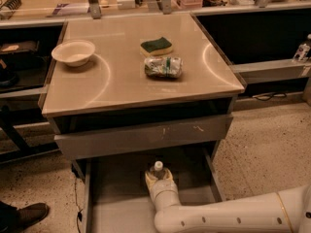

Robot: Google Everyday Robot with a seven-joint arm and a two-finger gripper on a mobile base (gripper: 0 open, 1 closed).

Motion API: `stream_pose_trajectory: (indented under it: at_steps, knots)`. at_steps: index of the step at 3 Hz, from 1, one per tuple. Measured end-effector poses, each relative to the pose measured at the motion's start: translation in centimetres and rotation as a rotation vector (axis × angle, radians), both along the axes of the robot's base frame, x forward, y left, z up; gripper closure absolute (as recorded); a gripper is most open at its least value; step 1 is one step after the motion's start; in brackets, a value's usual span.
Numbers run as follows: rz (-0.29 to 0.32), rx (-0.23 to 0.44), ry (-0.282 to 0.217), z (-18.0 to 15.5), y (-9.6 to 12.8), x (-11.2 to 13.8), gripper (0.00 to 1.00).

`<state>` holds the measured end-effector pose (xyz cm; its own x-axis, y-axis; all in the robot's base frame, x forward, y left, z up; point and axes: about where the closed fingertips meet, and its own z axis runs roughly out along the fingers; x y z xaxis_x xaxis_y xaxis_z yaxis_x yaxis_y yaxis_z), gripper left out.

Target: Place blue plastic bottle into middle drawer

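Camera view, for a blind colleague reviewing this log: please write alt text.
The robot's gripper reaches into the open middle drawer with the blue plastic bottle, whose white cap shows above it. On the table above sit a white bowl, a sponge and a crumpled packet.

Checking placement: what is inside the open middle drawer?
Inside the middle drawer, the blue plastic bottle shows only its white cap and neck, with the gripper right at it. The arm covers the bottle's body; the upper drawer front hides the drawer's back.

Beige-topped table (121, 89) on speckled floor (265, 142), dim warm light.
Dark shelves (262, 38) left and right; cluttered counter (48, 3) far; gripper (158, 176) near, below table.
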<state>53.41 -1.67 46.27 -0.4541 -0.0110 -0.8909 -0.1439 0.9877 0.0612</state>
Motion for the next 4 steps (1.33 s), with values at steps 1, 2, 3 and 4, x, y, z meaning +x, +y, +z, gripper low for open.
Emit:
stream_pose_trajectory:
  at_steps: [1,2,3,4]
  knots:
    - [-0.009,0.008,0.004,-0.31,0.02,-0.4,1.0]
    - [-0.009,0.008,0.004,-0.31,0.02,-0.4,0.81]
    - [-0.009,0.008,0.004,-0.31,0.02,-0.4,0.58]
    - [-0.009,0.008,0.004,-0.31,0.02,-0.4,0.35]
